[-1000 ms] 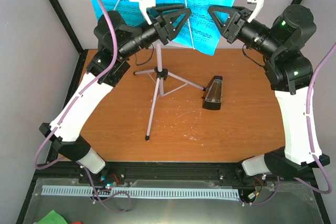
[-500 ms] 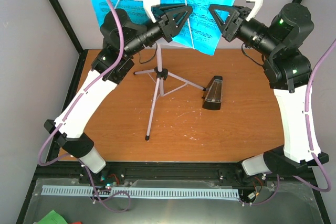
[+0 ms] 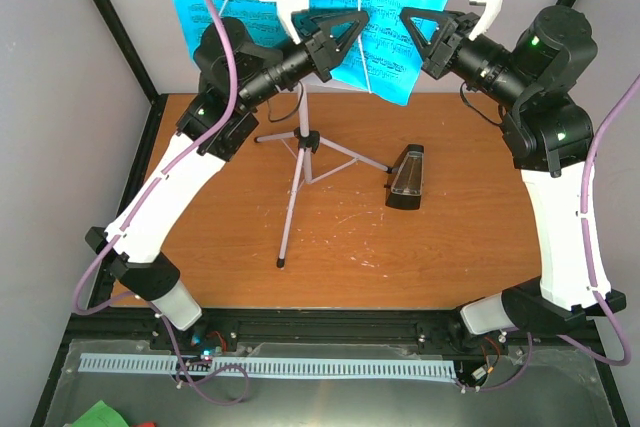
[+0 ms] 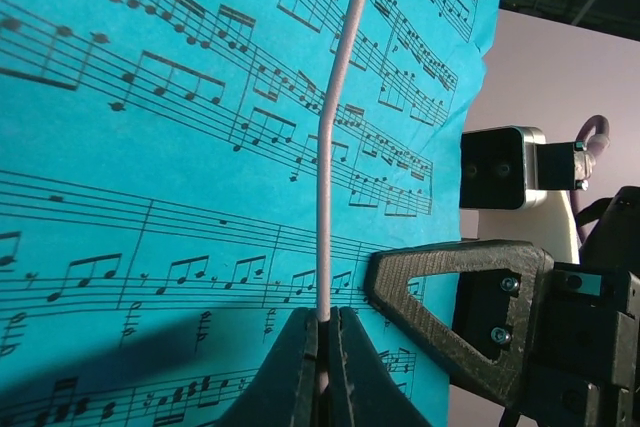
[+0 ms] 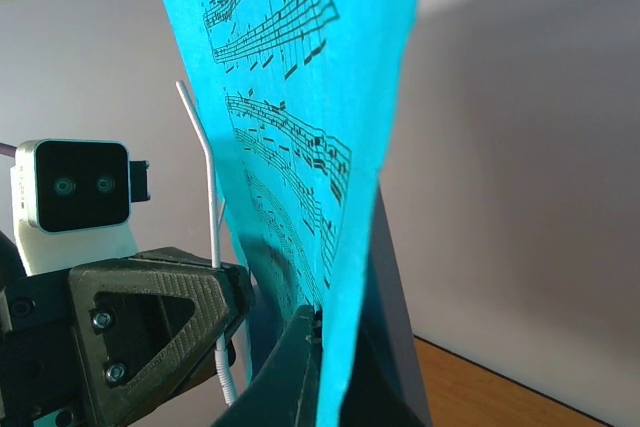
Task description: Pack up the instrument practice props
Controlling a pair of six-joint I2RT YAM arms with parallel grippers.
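Two arms work here, each with one pincer. The left pincer [image 4: 321, 322] is clamped on a thin white wire page-holder [image 4: 326, 167]. The right pincer [image 5: 318, 325] is pressed together on the right side edge of the right-hand cyan sheet-music page [image 3: 410, 7]. The two pincers face each other, just apart, high at the far side of the scene.

There are two cyan pages side by side on one white tripod music stand [image 3: 300, 162], and each has a wire holder lying across it. The gripped wire crosses the right-hand page. The stand's three thin legs are spread on the orange-brown wooden desk [image 3: 450, 247], left of centre.

One small black pyramid metronome [image 3: 405, 179] sits on the desk right of the stand, near one leg tip. A clear plastic cover shows over its face, but whether it is fully seated cannot be told.

The desk is edged by black frame rails, with pale grey walls [image 3: 60, 147] on the sides and back. A white slotted cable duct [image 3: 260, 366] runs along the near edge, below the arm bases.
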